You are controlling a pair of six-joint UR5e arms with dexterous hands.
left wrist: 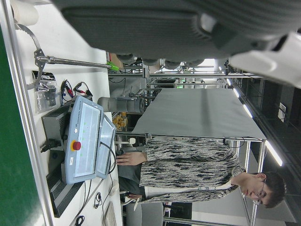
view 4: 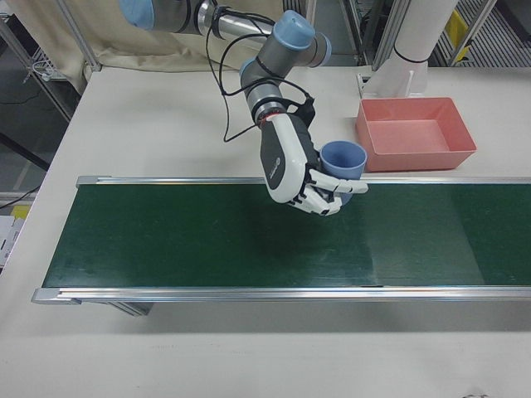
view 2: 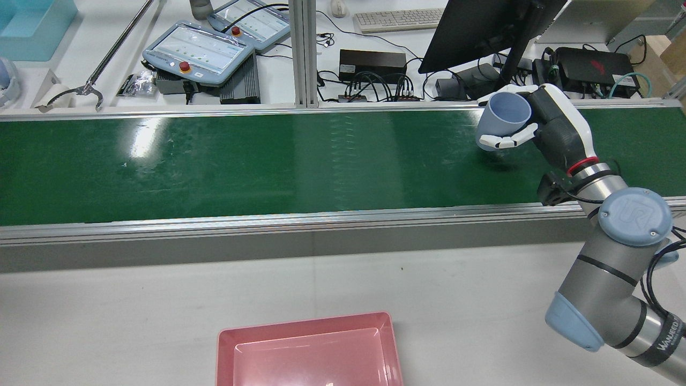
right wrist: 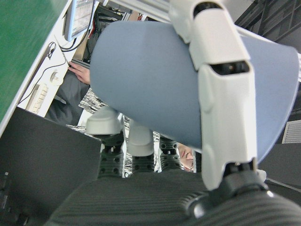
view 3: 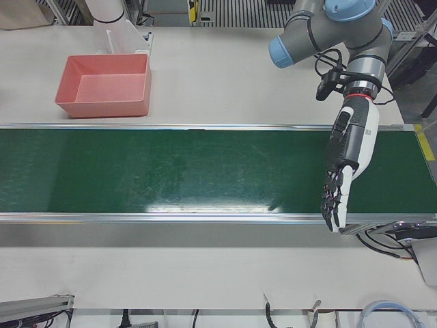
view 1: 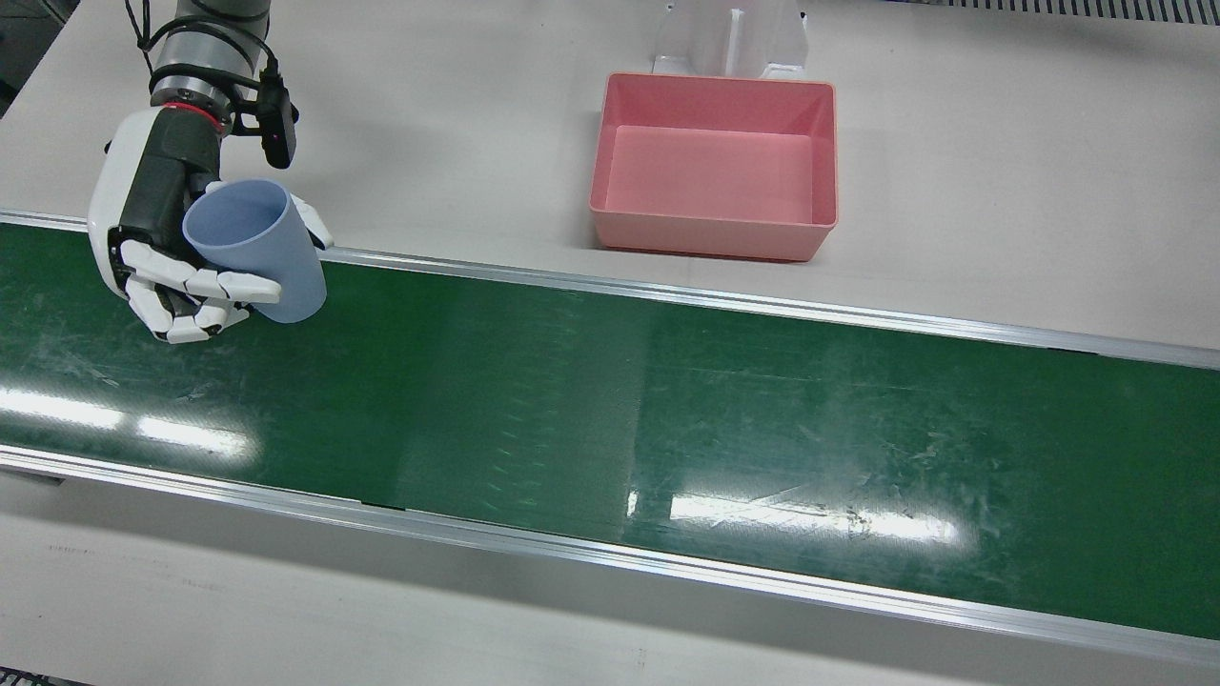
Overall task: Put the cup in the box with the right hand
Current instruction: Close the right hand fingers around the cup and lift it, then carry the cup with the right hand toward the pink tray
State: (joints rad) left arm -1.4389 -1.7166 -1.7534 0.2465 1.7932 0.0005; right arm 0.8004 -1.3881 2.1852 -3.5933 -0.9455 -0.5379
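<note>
The right hand (view 1: 157, 243) holds the cup (view 1: 255, 250), a plain light blue cup, with its fingers (view 1: 205, 286) wrapped round the wall and the open mouth tilted up toward the arm. Hand and cup hang above the green belt (view 1: 610, 400), at the end on the robot's right; a faint shadow on the belt in the rear view suggests the cup is clear of it, though the gap itself cannot be made out. The cup's base is partly covered by the fingers in the front view, and in the right hand view the cup fills most of the frame with one finger (right wrist: 225, 117) laid across it, so its rim is cut off there. The box (view 1: 715, 167), a pink open tray, sits on the pale surface (view 1: 1001, 191) beyond the belt, well apart from the cup; the rear view cuts off its lower part. The left hand (view 3: 345, 167) shows only in the left-front view, stretched over the other end of the belt with fingers extended and nothing in it. The left hand view shows mostly the bench and the room, with the underside of that hand blurred and dark across the top.
</note>
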